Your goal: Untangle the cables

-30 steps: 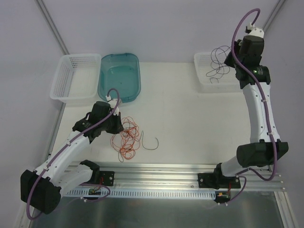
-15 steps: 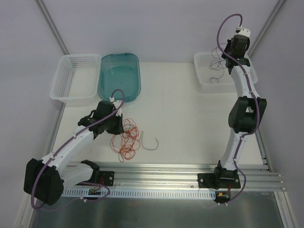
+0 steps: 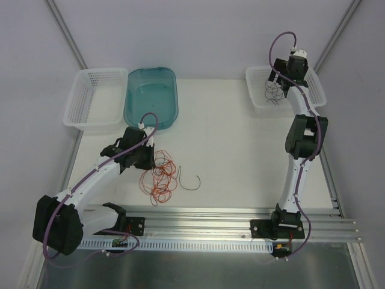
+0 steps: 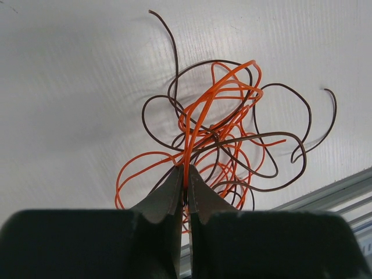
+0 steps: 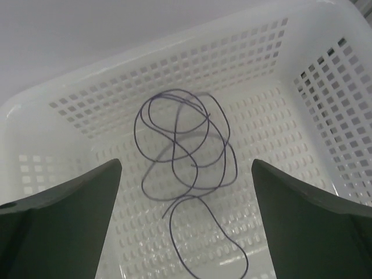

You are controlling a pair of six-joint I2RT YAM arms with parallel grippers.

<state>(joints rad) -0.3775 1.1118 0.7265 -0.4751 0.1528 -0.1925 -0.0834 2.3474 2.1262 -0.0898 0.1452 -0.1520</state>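
Note:
A tangle of thin orange and dark cables (image 3: pixel 161 179) lies on the white table in front of the left arm. My left gripper (image 4: pixel 186 174) is shut on an orange strand (image 4: pixel 203 107) that rises out of that tangle (image 4: pixel 226 145). A dark strand (image 3: pixel 192 183) curls just right of the heap. At the back right, a loose dark purple cable (image 5: pixel 186 151) lies looped in the white basket (image 5: pixel 314 81). My right gripper (image 5: pixel 186 174) hangs above it, open, nothing between its fingers (image 5: pixel 70 203).
A second white basket (image 3: pixel 96 99) stands at the back left, with a teal tub (image 3: pixel 151 96) beside it. The right basket (image 3: pixel 257 90) sits at the table's back right corner. A metal rail (image 3: pixel 204 217) runs along the near edge.
The right gripper has opened and the purple cable now lies free in the basket. The right arm came down toward the basket. The left gripper stays shut on the orange strand.

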